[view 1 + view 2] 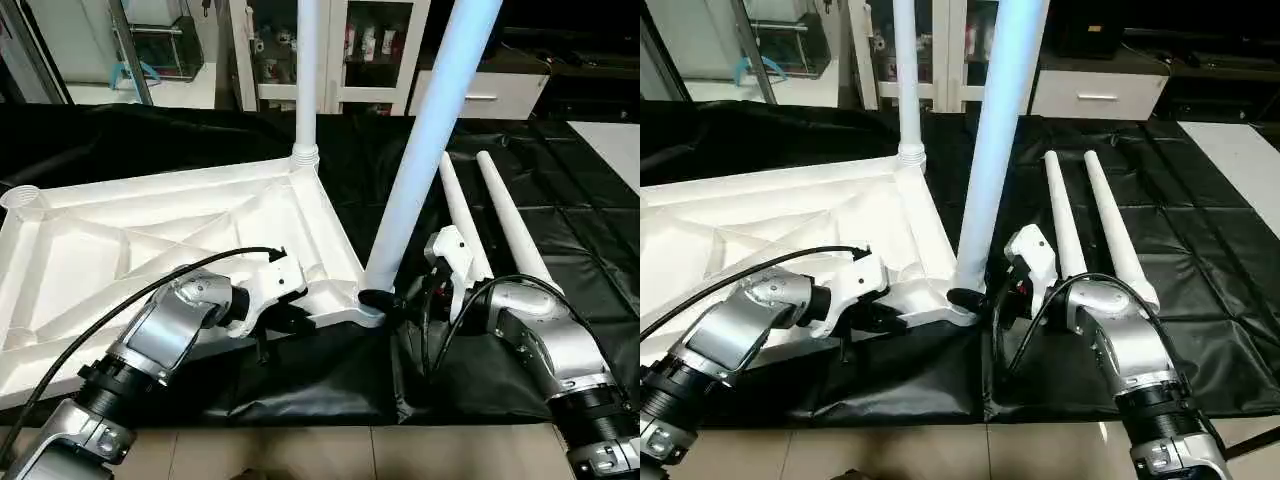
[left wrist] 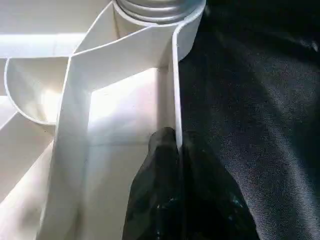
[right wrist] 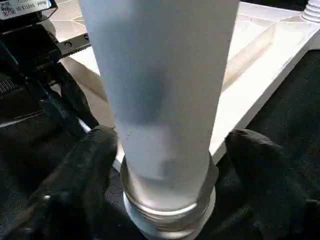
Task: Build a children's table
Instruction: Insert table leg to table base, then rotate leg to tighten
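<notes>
The white tabletop lies upside down on the black cover, ribs facing up. One leg stands upright in its far right corner socket. A second leg stands in the near right corner socket, leaning slightly right. My right gripper is open around this leg's base, just above the threaded collar, with a gap showing at one finger. My left gripper is shut on the tabletop's thin near rim, close to that corner. Two more legs lie side by side beyond my right arm.
The black-covered work table extends to the right and back. An open corner socket sits at the tabletop's far left. Cabinets and a white drawer unit stand behind. Tiled floor runs along the table's near edge.
</notes>
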